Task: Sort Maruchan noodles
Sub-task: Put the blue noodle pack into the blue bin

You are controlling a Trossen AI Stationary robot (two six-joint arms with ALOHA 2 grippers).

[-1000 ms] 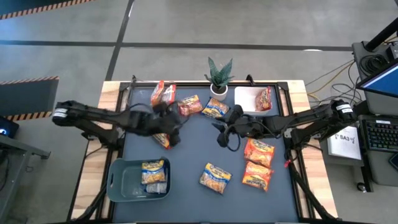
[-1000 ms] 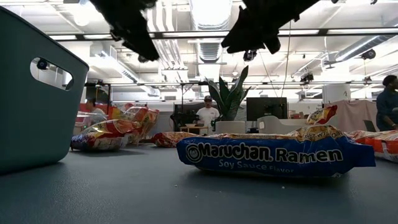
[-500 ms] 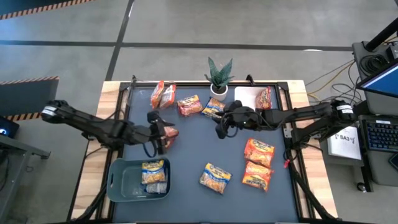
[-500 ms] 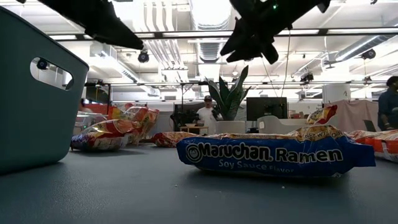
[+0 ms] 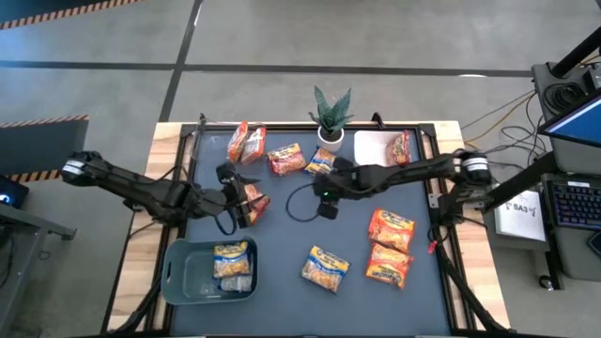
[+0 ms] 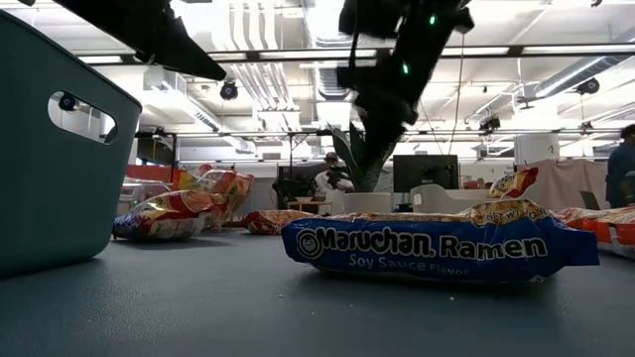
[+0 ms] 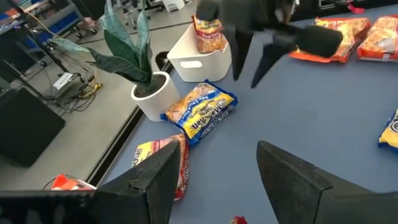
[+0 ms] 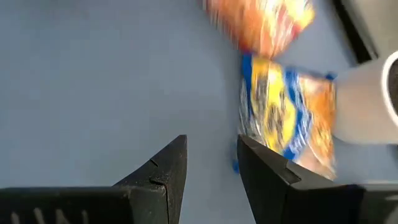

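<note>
Maruchan noodle packets lie scattered on the dark table: two red ones (image 5: 246, 141) at the far left, a red one (image 5: 286, 158), a yellow-blue one (image 5: 322, 161) by the plant, two orange ones (image 5: 392, 228) at the right and a yellow-blue one (image 5: 325, 268) near the front. My left gripper (image 5: 246, 202) hangs open over the left middle, above a red packet (image 5: 257, 200) that lies flat. Nothing is between its fingers (image 7: 217, 149). My right gripper (image 5: 324, 203) points down over the table's middle, open by a narrow gap (image 8: 212, 140). The yellow-blue packet (image 8: 286, 112) lies just beyond its fingertips.
A teal bin (image 5: 174, 272) at the front left holds a yellow-blue packet (image 5: 232, 258). A white bin (image 5: 376, 143) at the far right holds a red packet (image 5: 399, 148). A potted plant (image 5: 331, 113) stands at the far edge. Bare table lies between the grippers.
My right gripper has sunk and tipped downward, nearing the yellow-blue packet by the plant. My left gripper has drawn back toward the table's left edge and then kept still.
</note>
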